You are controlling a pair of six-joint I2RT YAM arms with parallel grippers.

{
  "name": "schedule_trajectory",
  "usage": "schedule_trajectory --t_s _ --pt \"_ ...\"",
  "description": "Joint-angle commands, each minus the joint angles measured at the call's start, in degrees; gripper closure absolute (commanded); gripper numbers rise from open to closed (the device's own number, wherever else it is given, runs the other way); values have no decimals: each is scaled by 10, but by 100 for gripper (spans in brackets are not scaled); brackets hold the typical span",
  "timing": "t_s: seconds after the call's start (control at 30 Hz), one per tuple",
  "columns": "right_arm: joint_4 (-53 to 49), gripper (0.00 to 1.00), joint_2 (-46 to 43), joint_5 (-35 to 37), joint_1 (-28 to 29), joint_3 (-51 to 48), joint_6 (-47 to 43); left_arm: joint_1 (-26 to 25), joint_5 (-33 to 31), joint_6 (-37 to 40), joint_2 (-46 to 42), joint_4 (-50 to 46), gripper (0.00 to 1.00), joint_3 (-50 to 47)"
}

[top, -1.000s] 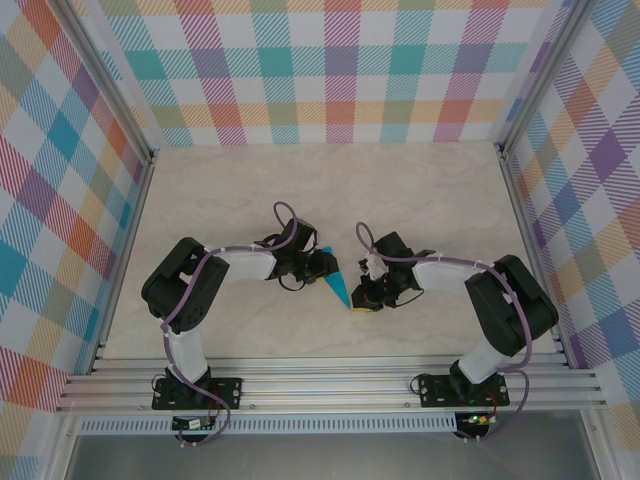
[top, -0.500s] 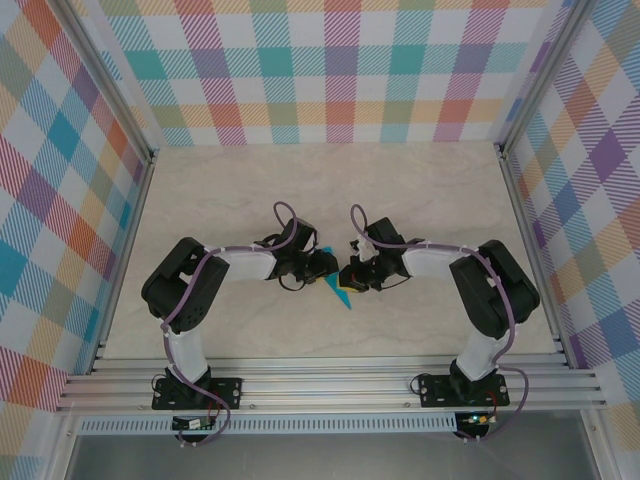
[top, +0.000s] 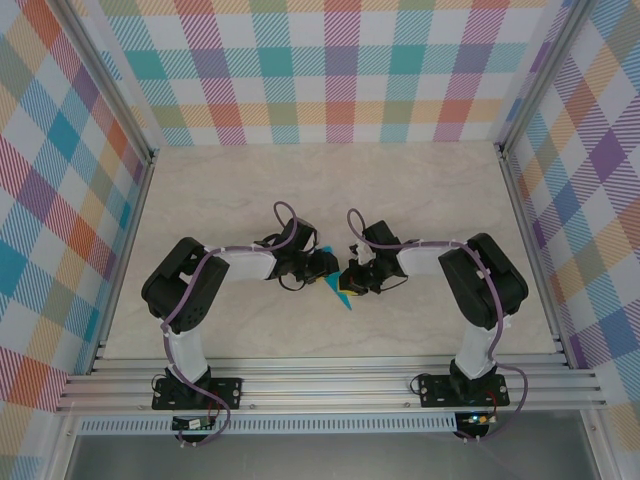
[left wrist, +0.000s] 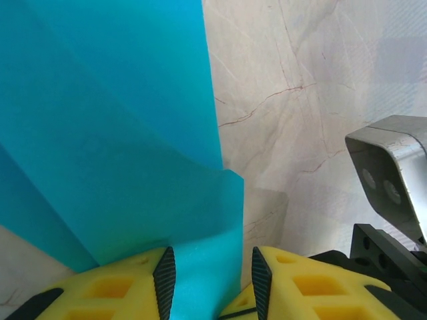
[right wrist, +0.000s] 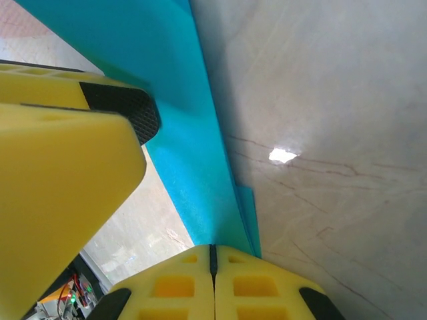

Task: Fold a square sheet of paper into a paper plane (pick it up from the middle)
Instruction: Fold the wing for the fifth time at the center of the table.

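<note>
Entry: both arms meet at mid-bench, slightly near of centre. The thin teal-blue folded sheet of paper lies on the pale marble-patterned bench between the two tools, and from above it reads as a small narrow wedge pointing toward the near side. The left tool sits at its far-left end and the right tool just to its right, touching or nearly so. On the left wrist camera, the left tool has its jaws part-way apart with the paper in the gap; I cannot tell whether the pads bear on it. There I see overlapping layers and one long straight folded edge. On the right wrist camera, the right tool is fully closed, jaws meeting in a seam, with the paper running down to its tips. Whether it pinches an edge or only presses on it I cannot tell. My judgement is that the sheet is no longer a flat square, so several folds are made. Wings and a finished dart shape are not confirmed, so creasing and final folds likely remain. The surface is plain and matte, with no tears visible.
</note>
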Motion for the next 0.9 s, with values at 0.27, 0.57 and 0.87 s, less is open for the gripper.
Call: schedule_trajectory --t_s 0.27,0.57,0.87 --pt "-74 98 30 54 4 -14 -29 -1 7 25 -23 -47 54 41" --pt "-72 99 38 52 3 -12 -28 0 3 17 -14 -21 52 55" --pt "-72 99 47 52 3 -13 -27 8 -29 4 15 -15 53 48"
